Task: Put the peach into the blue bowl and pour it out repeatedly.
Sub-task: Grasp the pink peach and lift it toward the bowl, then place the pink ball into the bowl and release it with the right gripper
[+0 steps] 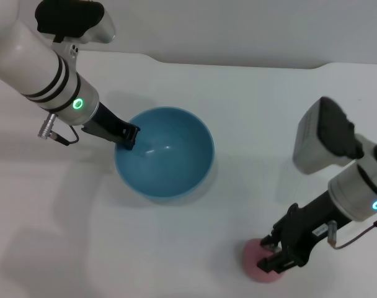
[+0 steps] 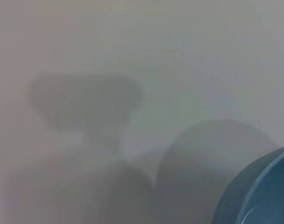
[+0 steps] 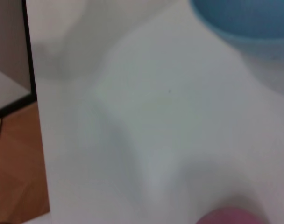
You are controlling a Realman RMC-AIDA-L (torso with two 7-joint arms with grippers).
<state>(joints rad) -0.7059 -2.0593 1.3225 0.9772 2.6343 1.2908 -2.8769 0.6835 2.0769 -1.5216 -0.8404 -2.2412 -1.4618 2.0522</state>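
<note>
Gripping the blue bowl point(image 1: 165, 152) rim — left gripper point(image 1: 128, 136); right gripper point(image 1: 270, 253) partly open at the peach point(image 1: 258, 261).

My left gripper point(image 1: 128, 136) reaches in from the upper left, fingers pinched together. My right gripper point(image 1: 275, 253) stretches in low from the right, arm angled down, fingers partly open.

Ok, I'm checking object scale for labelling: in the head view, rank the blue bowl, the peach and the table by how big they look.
1. Table, filling most of the view.
2. Blue bowl.
3. Peach, smallest, partly covered by the right gripper.
</note>
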